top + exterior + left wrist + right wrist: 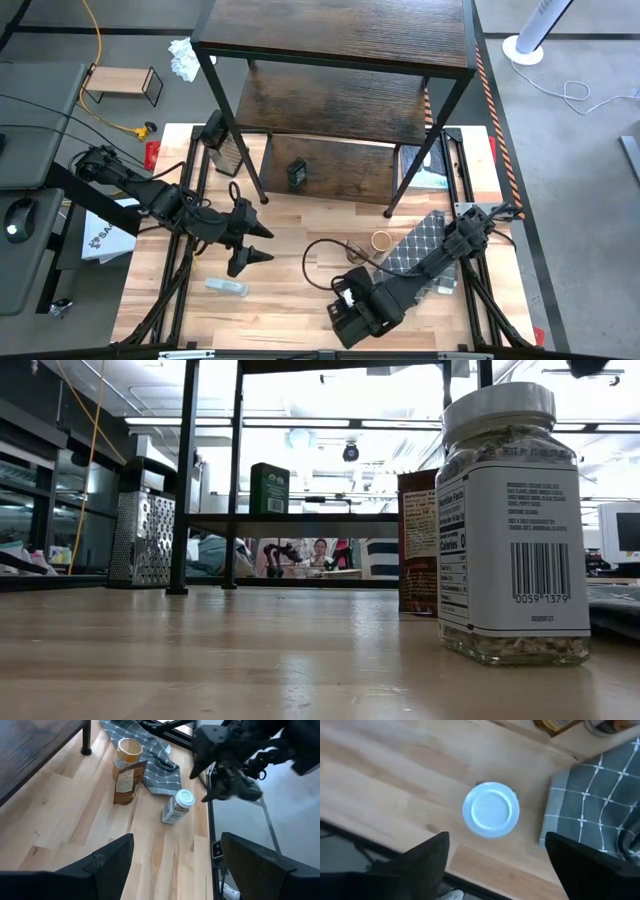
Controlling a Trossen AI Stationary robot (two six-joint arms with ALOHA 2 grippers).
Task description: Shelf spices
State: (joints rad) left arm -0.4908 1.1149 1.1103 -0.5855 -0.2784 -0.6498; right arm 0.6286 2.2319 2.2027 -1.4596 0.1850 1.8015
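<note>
The right gripper [492,855] hung straight above the white-capped jar [491,809], its fingers spread wide to either side of the cap and touching nothing. That jar stood upright near the surface's front edge, slightly right of centre, just beside the grey checked cloth [150,757]. The left gripper [252,240] waited over the middle-left of the surface, fingers open and empty.

Most of the spices were not yet on the shelf [330,40]. A tan-lidded jar [127,752] and a reddish-brown packet [127,782] stood together by the cloth, near the shelf's front right leg. One dark green tin already sat on the lowest board.

The likely next step was a grip on the white cap. The jar looked tall and narrow, so an off-centre descent could have knocked it over with one finger, and it stood close enough to the front edge to roll off. A shallow pinch on the smooth cap could also have slipped in the lift. The cloth's edge beside the jar could have snagged a finger.
</note>
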